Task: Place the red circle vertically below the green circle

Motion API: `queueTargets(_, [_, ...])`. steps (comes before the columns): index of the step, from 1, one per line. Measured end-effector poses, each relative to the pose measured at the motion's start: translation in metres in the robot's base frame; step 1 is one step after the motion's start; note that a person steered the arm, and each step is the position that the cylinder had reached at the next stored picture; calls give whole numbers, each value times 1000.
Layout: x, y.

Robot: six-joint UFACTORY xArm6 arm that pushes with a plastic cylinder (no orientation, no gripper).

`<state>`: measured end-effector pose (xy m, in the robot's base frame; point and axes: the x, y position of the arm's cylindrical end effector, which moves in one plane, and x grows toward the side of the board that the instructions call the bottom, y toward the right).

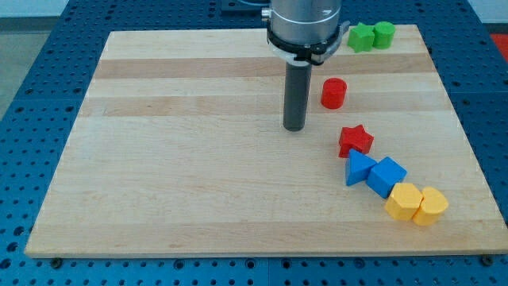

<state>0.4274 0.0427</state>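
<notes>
The red circle [334, 93] stands on the wooden board toward the view's upper right. The green circle [384, 34] sits at the board's top right edge, touching a green star [362, 36] on its left. The red circle is below and to the left of the green circle. My tip [294, 127] rests on the board to the left of the red circle and slightly lower, with a small gap between them.
A red star [355, 141] lies below the red circle. Below it, a blue triangle [359, 168] and a blue cube [386, 175] touch, then two yellow blocks [403, 201] [431, 206] near the board's [198, 175] lower right edge.
</notes>
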Motion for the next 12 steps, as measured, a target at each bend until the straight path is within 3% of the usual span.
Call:
queueTargets(2, [-48, 55])
queueTargets(5, [-55, 138])
queueTargets(10, [-133, 147])
queueTargets(12, [-136, 148])
